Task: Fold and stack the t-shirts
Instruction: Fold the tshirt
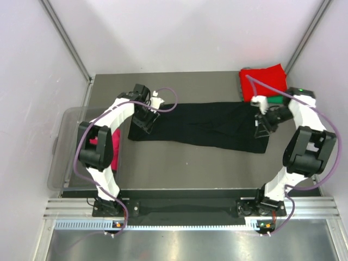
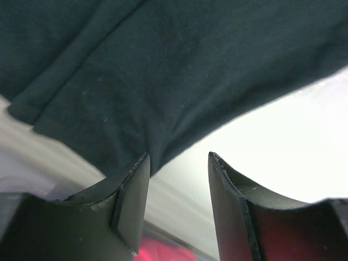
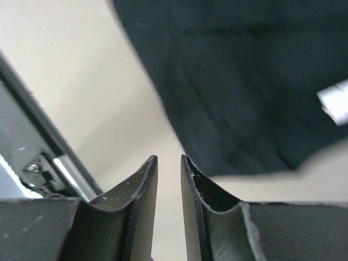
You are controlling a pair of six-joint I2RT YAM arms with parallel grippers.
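A black t-shirt [image 1: 201, 124] lies folded into a long strip across the middle of the table. My left gripper [image 1: 147, 120] hovers at its left end, open and empty. In the left wrist view the black cloth [image 2: 163, 70] lies just past the left gripper [image 2: 178, 157]. My right gripper [image 1: 262, 130] is over the strip's right end. In the right wrist view the right gripper [image 3: 169, 159] shows a narrow gap with nothing in it, beside the black cloth [image 3: 244, 81]. A red t-shirt [image 1: 265, 80] lies on a green one [image 1: 278, 100] at the back right. A magenta one [image 1: 110, 142] lies in the bin.
A clear plastic bin [image 1: 66, 157] stands on the table at its left edge beside the left arm. White walls and metal posts [image 1: 68, 41] close the back and sides. A white strip [image 3: 334, 103] shows at the right edge of the right wrist view.
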